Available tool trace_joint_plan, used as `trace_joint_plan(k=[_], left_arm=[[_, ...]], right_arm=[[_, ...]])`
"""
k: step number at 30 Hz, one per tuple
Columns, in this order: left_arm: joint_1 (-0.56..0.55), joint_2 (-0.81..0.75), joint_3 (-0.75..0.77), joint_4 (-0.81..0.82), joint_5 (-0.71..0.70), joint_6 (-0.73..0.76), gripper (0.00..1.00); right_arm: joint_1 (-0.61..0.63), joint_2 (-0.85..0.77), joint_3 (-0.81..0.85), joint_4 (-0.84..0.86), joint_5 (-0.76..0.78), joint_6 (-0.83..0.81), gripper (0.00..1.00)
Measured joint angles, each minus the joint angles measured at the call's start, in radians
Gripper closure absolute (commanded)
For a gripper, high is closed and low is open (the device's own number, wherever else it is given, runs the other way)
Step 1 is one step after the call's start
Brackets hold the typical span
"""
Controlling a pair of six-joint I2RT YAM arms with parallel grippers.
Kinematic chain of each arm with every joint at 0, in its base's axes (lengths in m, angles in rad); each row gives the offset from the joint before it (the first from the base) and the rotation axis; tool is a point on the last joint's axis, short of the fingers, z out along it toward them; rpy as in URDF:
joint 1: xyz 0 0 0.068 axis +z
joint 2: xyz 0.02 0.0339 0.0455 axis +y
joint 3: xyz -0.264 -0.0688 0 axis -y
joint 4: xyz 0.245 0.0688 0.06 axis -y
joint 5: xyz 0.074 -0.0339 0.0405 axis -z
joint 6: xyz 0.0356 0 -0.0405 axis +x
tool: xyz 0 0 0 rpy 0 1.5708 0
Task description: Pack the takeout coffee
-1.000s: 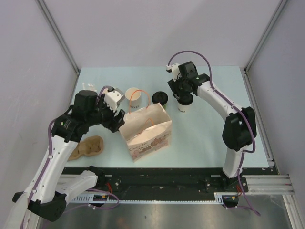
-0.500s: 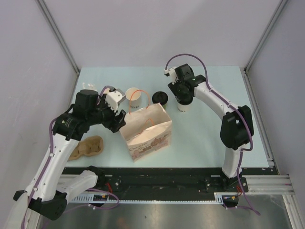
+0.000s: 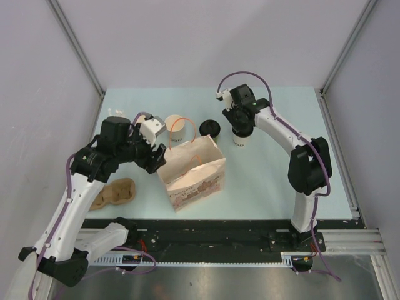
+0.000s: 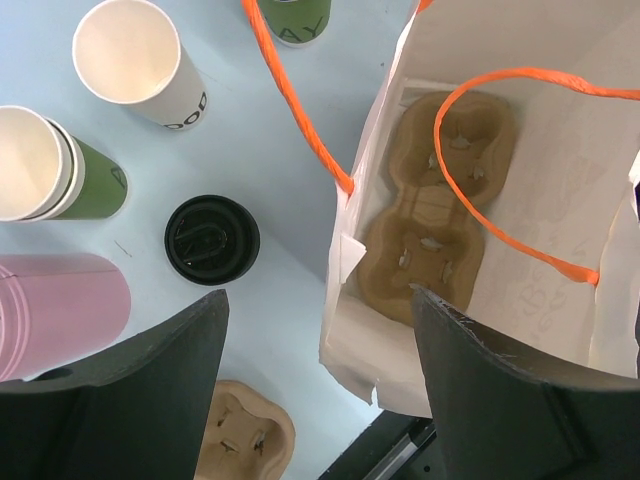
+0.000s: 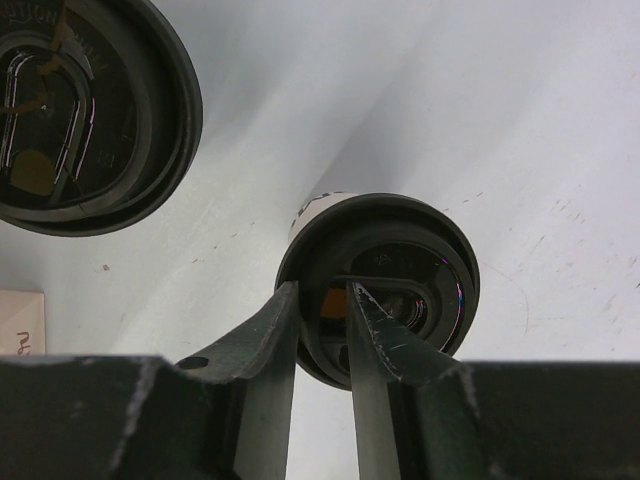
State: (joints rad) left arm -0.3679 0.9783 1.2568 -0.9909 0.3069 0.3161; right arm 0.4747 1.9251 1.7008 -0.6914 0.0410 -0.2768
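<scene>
A white-sided takeout cup (image 3: 240, 140) with a black lid (image 5: 420, 250) stands right of the paper bag (image 3: 190, 172). My right gripper (image 5: 320, 290) hangs over it. One finger is outside the lid's near rim, the other over its recess, with a narrow gap between them. A second lidded cup (image 5: 80, 110) stands just left of it (image 3: 210, 129). My left gripper (image 4: 320, 295) hovers open and empty at the bag's left edge. Inside the bag lies a brown cup carrier (image 4: 430, 210).
Left of the bag stand an open white cup (image 4: 135, 60), stacked green-sided cups (image 4: 50, 165), a loose black lid (image 4: 212, 240) and a pink cup (image 4: 60, 310). A second brown carrier (image 3: 114, 192) lies near the front left. The bag's orange handles (image 4: 300, 110) stick up.
My right gripper's jaws have narrowed over the white cup's lid, and its wrist has shifted slightly. The left arm has not moved.
</scene>
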Motion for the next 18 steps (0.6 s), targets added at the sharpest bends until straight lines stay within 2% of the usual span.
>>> trace_joint_plan(k=[3,6,8,18], left_arm=[[0.000,0.002,0.000,0.000,0.008,0.000,0.21],[0.000,0.005,0.000,0.000,0.013,0.000,0.21],[0.000,0.006,0.000,0.000,0.016,0.001,0.21],[0.000,0.017,0.000,0.000,0.034,0.000,0.20]], right_arm=[[0.000,0.001,-0.001,0.000,0.000,-0.008,0.76],[0.000,0.001,-0.002,0.000,0.002,-0.014,0.93],[0.000,0.002,-0.002,0.000,0.002,-0.018,1.00],[0.006,-0.025,-0.010,-0.058,0.003,-0.005,1.00]])
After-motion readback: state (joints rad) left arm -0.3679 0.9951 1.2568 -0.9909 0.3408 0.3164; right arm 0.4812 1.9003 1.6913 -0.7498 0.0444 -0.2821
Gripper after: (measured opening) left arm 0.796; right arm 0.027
